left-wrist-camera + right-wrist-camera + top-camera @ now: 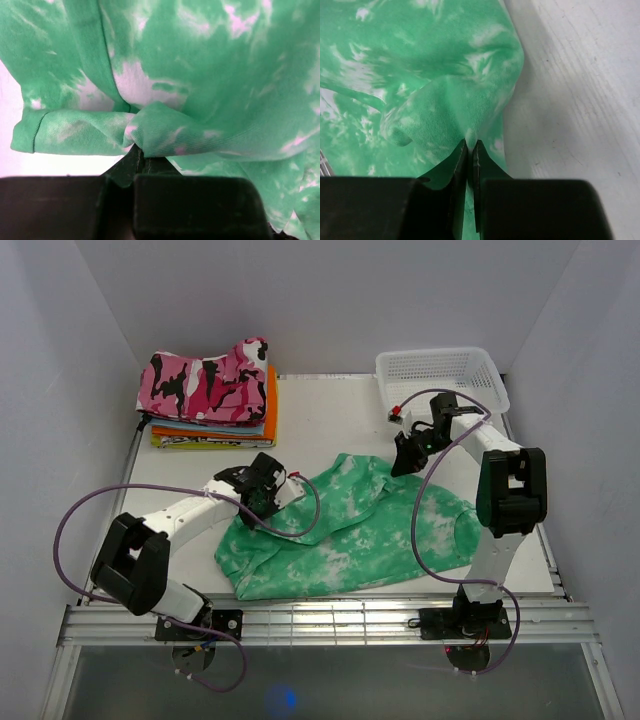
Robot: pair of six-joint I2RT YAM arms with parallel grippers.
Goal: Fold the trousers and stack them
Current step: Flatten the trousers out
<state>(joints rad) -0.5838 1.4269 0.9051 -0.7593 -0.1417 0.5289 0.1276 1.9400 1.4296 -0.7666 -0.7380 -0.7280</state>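
Found the trousers (350, 530) sprawled in the middle of the table (330, 405), bunched and rumpled, not yet folded flat — near edge close to the front rail, far edge reaching toward the basket (440, 365). Spotted the left gripper (262, 502) at the cloth's left edge, pressed together on a tuck of green fabric. Confirmed it from the wrist view: a ridge of cloth puckering out from between the fingertips, right beside a stitched hem. Caught the right gripper (408, 458) at the far edge, right of the middle, likewise nipped tight on a peak of fabric, with bare table just beside it.

Read both pinches as one plan — two well-separated holds on the same garment, likely to lift and spread it or carry an edge over for a fold. Could not tell from above whether either hold was on waistband or leg end; too crumpled.

Noted the left arm stretched low and forward, forearm angled right, wrist tipped down over the cloth. Noted the right arm reared tall at the elbow, then reaching away and down to the far edge, wrist steeply pitched.

Marked the camo garment (205, 385) on the orange pile (270, 410) at the far left corner as the likely stacking spot, well apart from the trousers.
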